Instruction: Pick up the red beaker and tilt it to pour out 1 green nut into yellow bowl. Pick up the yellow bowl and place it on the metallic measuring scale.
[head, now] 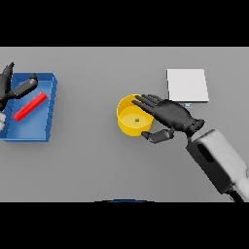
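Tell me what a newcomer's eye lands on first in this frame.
The yellow bowl at mid-table, a green nut inside it, with the right hand spread open at its right rim. Next, the red beaker lying in the blue tray far left, under the left hand. The metallic scale sits behind the bowl, right.

dark glossy right robot hand (172, 114), grey-white boxy forearm (219, 160), dark left robot hand (12, 85)

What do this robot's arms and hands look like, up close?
Each robot hand is dark, nearly black, shaped much like a human one, with slim jointed fingers and a thumb. The right robot hand sits on a chunky forearm with a white and grey shell, rounded edges and a dark slot in its side. Only the left robot hand shows at the edge.
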